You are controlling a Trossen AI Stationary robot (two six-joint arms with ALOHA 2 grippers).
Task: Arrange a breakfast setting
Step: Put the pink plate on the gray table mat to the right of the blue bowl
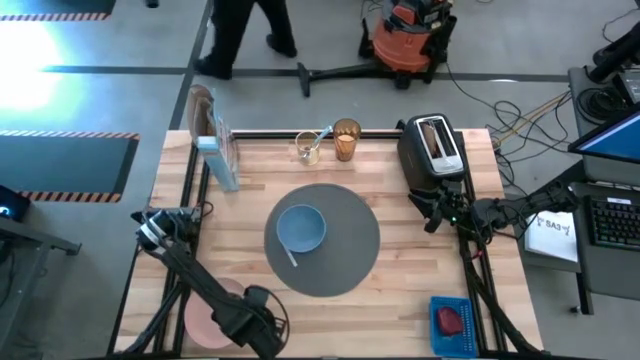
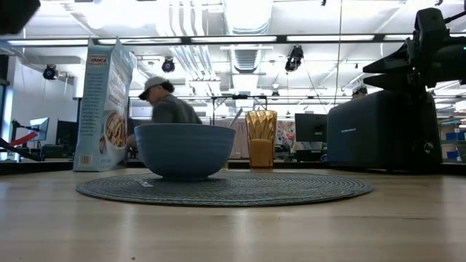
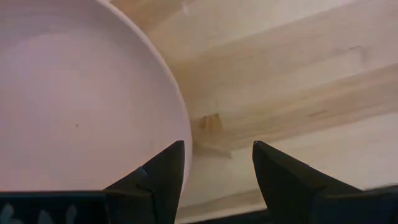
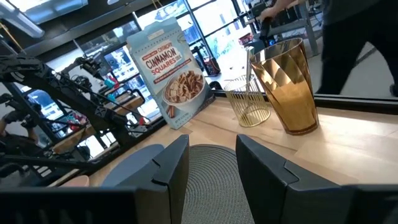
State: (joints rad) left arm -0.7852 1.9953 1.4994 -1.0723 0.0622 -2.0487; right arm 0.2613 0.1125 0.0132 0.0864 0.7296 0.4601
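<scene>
left pincer [image 3: 214,180] hangs low over the near left corner of the table [image 1: 440,230], at about seven o'clock from the mat [image 1: 355,245]. its fingers [image 3: 158,180] stand apart, grasping nothing, and straddle the rim of the pink plate [image 3: 74,93]: one finger over the plate, the other over bare wood. right pincer [image 4: 211,165] waits at three o'clock from the mat, beside the toaster [image 1: 432,150], fingers apart and empty.

the mat lies at the table's centre with the blue bowl [image 1: 300,228] on its nine o'clock side and a pale spoon [image 1: 291,257] leaning out of the bowl. the amber tumbler [image 1: 346,140] and a gold wire holder stand at twelve o'clock, near the far edge. a cereal box [image 1: 222,155] stands at ten o'clock.

the plate looks stiff, smooth and probably slippery, likely light but breakable. the rim seems the only place to pinch it, so a firm, level hold matters.

the plate sits close to the table's near edge and left edge, so there is little margin outward. open wood lies between plate and mat, which looks like the free path.
</scene>
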